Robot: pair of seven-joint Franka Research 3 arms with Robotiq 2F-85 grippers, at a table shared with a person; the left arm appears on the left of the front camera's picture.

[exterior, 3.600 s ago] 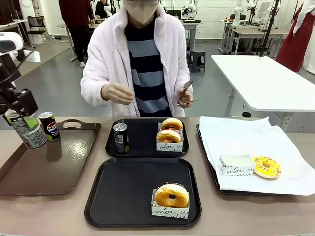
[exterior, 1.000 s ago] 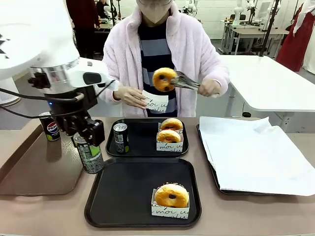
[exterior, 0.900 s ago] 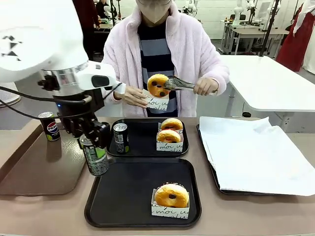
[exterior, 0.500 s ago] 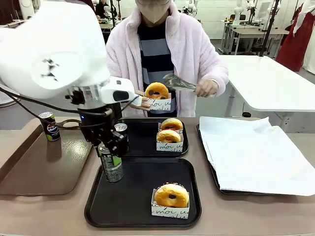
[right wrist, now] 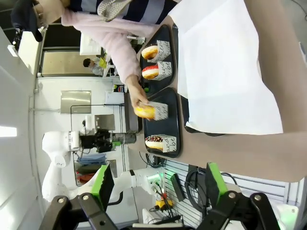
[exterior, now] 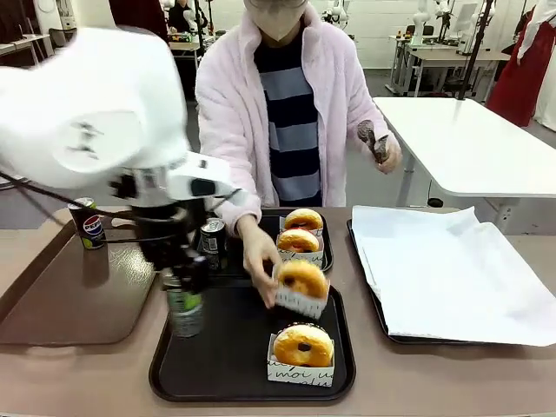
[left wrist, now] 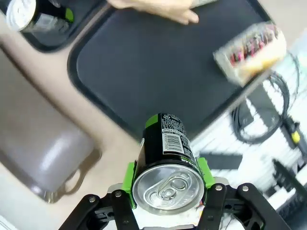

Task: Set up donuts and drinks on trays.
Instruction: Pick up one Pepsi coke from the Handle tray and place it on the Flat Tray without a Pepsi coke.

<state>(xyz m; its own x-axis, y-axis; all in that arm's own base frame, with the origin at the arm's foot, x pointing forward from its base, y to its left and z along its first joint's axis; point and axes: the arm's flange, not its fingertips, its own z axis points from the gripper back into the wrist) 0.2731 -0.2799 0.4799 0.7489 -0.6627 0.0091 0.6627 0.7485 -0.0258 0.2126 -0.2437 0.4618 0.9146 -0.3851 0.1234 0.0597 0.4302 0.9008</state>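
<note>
My left gripper is shut on a slim dark drink can, upright at the left rim of the near black tray; in the left wrist view the green pads clamp that can in the left gripper. A boxed donut sits on this tray. The person's hand lowers a second boxed donut onto it. The far black tray holds a can and two boxed donuts. My right gripper stands open, away from the trays.
A glossy brown tray at the left carries a Pepsi can. A tray lined with white paper lies at the right. The person's other hand holds tongs raised above the table.
My left arm carried the can rightward and down from the brown tray to the near tray's left rim. The person boxed a donut and brought it down onto the near tray.
</note>
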